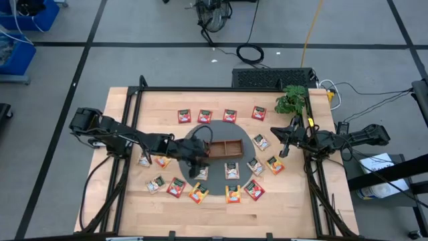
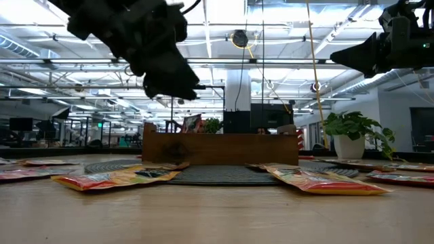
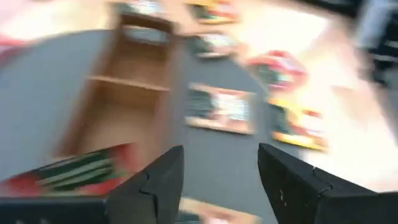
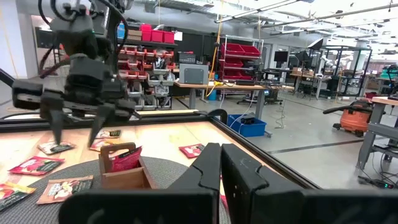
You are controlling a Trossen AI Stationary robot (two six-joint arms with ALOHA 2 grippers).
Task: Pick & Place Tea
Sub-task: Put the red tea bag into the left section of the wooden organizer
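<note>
One red flat tea packet (image 4: 126,159) stood in the brown wooden tray (image 1: 225,148); left gripper (image 1: 198,159) hovered part-open, empty; others remained outside.

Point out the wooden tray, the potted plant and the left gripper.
wooden tray (image 1: 231,148), high view, its middle compartment.
potted plant (image 1: 291,100), high view, its leaves.
left gripper (image 3: 219,177), left wrist view, between its open fingertips.

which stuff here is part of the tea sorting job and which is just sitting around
Part of the job:
- tea packets ringed around the mat
- red packet standing in the wooden tray
- left gripper, open at the tray's end

Just lying about:
- potted plant at the table's corner
- right gripper, shut, waiting aside
- round grey mat
</note>
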